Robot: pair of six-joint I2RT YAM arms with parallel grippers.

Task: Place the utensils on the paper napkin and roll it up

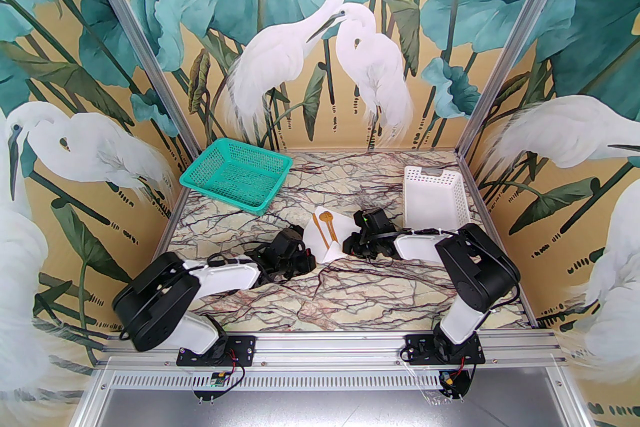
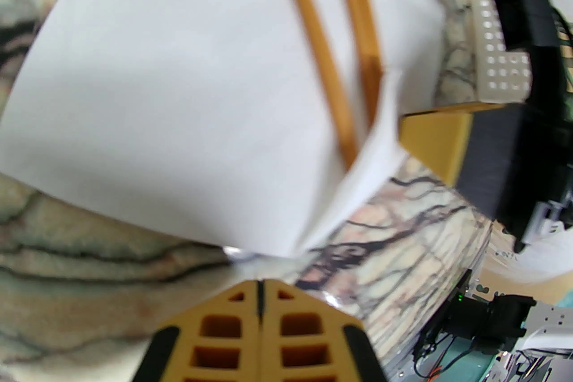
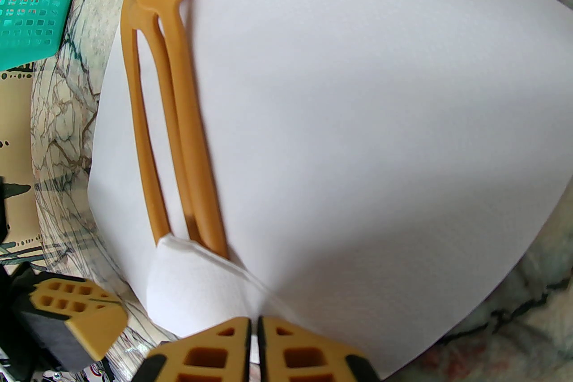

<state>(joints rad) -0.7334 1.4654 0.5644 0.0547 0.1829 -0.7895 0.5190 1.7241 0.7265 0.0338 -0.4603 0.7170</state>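
Utensils (image 3: 184, 102) lie on the paper napkin (image 3: 358, 125), the right claw (image 3: 254, 326) pinches its near corner folded over their handles, the left claw (image 2: 260, 288) sits shut beside it, so rolling it across them looks next.

Three utensils (image 3: 181, 102), one paper napkin (image 3: 358, 125), one green basket (image 1: 222, 196), one white basket (image 1: 411, 199).

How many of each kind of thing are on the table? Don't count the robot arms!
utensils: 3
napkin: 1
baskets: 2
Total: 6
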